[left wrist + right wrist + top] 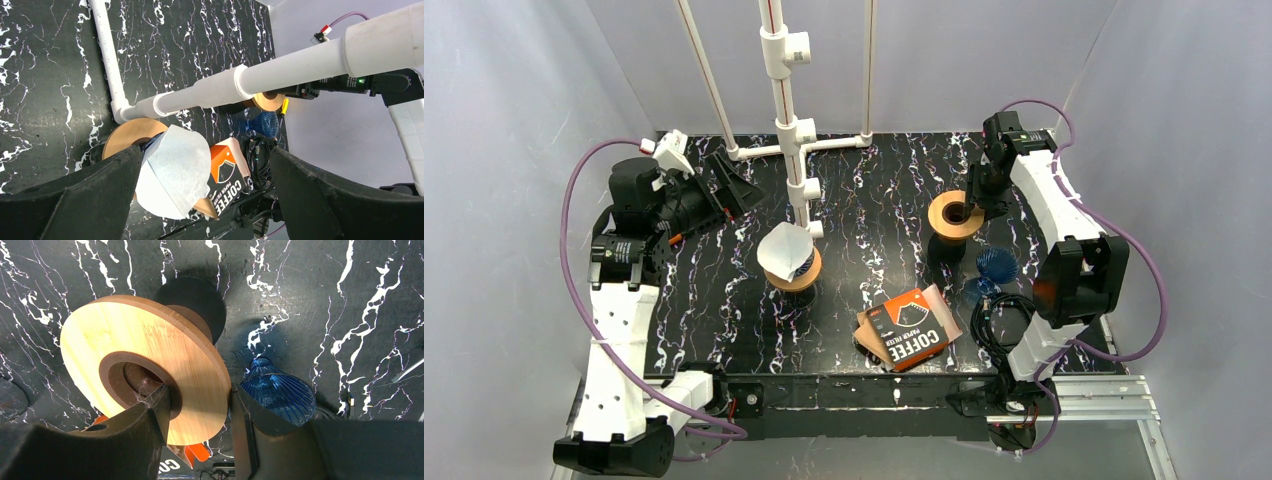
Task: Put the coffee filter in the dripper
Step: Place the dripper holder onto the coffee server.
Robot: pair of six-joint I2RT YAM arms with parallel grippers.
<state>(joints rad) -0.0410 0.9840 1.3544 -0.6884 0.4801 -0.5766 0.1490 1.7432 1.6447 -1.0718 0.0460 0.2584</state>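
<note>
"While the left claw (742, 185) gapes wide at far left, where's the coffee filter (781, 250)?"

"Atop the left wooden stand (806, 280). Further right, the right claw (200, 395) pinches a wooden ring (100, 335), with the blue dripper (996, 264) lying just beside."

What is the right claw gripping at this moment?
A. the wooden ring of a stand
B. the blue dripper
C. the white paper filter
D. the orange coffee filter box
A: in the right wrist view, the right claw has one finger inside the hole of the wooden ring and the other outside its rim; the blue dripper is not between them.
</note>
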